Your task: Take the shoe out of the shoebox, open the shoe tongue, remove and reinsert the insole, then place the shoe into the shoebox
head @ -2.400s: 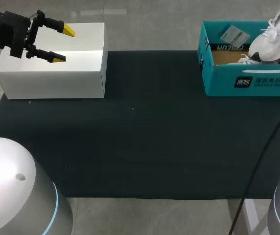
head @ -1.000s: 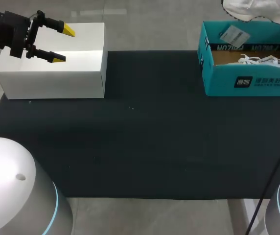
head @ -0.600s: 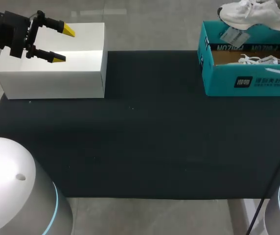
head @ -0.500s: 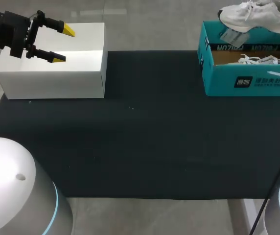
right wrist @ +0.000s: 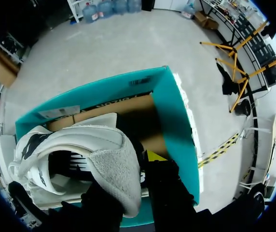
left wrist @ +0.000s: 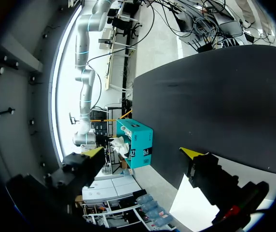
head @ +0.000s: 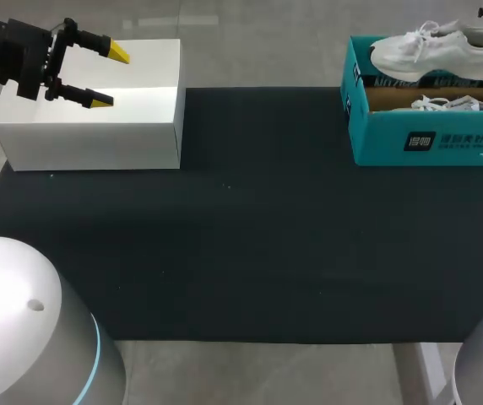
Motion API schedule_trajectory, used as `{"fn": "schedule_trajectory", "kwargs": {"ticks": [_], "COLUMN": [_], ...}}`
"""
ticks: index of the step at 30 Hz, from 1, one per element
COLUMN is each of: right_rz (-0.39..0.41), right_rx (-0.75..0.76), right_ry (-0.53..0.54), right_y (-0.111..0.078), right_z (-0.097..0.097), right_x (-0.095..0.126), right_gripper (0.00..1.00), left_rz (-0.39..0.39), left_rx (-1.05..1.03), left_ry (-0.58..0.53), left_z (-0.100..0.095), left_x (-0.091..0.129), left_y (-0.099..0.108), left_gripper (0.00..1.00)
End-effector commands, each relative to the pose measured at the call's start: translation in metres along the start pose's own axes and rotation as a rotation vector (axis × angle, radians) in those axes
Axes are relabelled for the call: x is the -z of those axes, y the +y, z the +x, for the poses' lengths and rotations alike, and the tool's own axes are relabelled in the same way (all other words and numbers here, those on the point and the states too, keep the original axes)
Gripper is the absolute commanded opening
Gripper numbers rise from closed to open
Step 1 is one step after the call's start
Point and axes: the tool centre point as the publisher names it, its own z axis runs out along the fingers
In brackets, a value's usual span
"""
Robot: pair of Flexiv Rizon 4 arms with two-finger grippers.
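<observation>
head view high behind, looking down on the table [head: 267, 236], left wrist facing the distant shoebox [left wrist: 139, 143], right wrist close above it

Dark print, a square logo beside a row of characters, is borne on the shoebox [head: 368, 139] front wall. Dark lettering is seen along its inner wall, and a white label [right wrist: 58, 112] inside. None is legible enough to be read off.
</observation>
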Motion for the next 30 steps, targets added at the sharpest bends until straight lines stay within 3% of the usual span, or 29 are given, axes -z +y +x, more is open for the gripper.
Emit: {"fn": "schedule_trajectory", "kwargs": {"ticks": [1,8,14,30], "right_rz": [-0.009,-0.001,0.012,0.015], "right_rx": [0.001,-0.037,-0.09,-0.113], "right_ry": [-0.002,-0.024,0.007,-0.071], "right_y": [0.003,0.009,0.017,0.026], "right_z": [0.005,-0.005,-0.008,-0.022], "right_x": [-0.022,-0.047,-0.053,-0.073], "right_gripper": [0.0,0.0,0.0,0.0], "left_rz": [0.0,0.0,0.0,0.0], "left_rx": [0.0,0.0,0.0,0.0], "left_ry": [0.004,0.004,0.004,0.004], "left_z": [-0.001,-0.001,-0.001,-0.001], "left_x": [0.0,0.0,0.0,0.0], "left_y": [0.0,0.0,0.0,0.0], "left_gripper": [1.0,1.0,1.0,1.0]}}
